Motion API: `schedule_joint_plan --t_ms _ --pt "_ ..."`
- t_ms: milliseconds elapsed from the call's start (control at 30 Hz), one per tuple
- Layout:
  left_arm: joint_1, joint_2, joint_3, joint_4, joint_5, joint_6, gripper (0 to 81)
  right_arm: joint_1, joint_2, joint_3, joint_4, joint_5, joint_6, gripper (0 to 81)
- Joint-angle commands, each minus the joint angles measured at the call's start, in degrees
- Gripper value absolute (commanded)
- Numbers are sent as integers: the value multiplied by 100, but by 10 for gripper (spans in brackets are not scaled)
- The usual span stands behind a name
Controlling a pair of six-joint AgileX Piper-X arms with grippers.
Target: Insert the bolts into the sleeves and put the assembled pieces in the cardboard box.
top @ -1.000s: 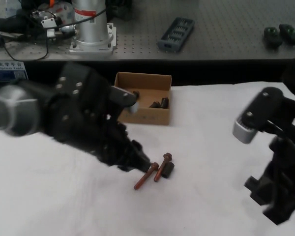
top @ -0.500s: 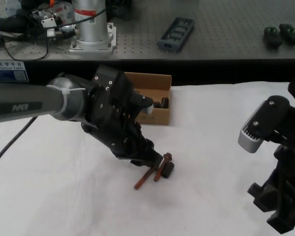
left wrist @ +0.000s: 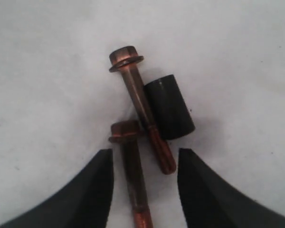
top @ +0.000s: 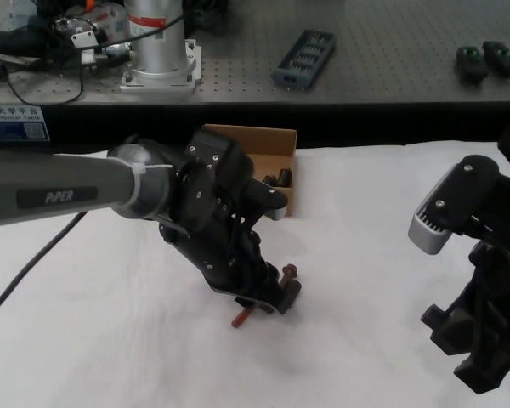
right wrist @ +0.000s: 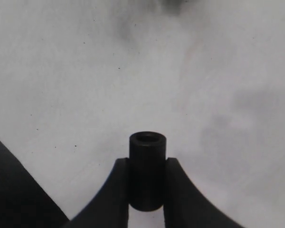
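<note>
Two copper bolts lie on the white cloth, one [left wrist: 141,111] resting against a black sleeve [left wrist: 169,109], the other [left wrist: 132,176] running between the fingers of my open left gripper [left wrist: 145,190]. From the high view the left gripper [top: 268,299] hangs low over the bolts [top: 241,318] and hides most of them. My right gripper [right wrist: 146,190] is shut on a second black sleeve [right wrist: 147,168], held sideways above the cloth; that arm [top: 472,280] stands at the right. The cardboard box [top: 276,143] sits behind the left arm with dark pieces [top: 280,178] inside.
A white cloth [top: 365,221] covers the bench. Beyond it a perforated metal table holds a metal post base [top: 157,51], a dark tray [top: 303,58], cables and two dark parts [top: 486,59]. Open cloth lies between the two arms.
The left arm has swung rightward and down over the two bolts and sleeve, now covering most of them. The right arm has shifted only slightly.
</note>
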Motion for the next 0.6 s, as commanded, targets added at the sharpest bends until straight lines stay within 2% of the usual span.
schedule_joint_plan --t_ms 0,133,567 --pt "-8 24 -73 -15 -364 110 327 -24 -51 -14 -34 -74 -10 28" --pt "-8 24 -73 -15 -614 150 327 -24 -51 -14 -34 -74 -10 28" --pt "-12 74 -73 -15 -558 150 327 -24 -51 -14 -35 -74 -37 28"
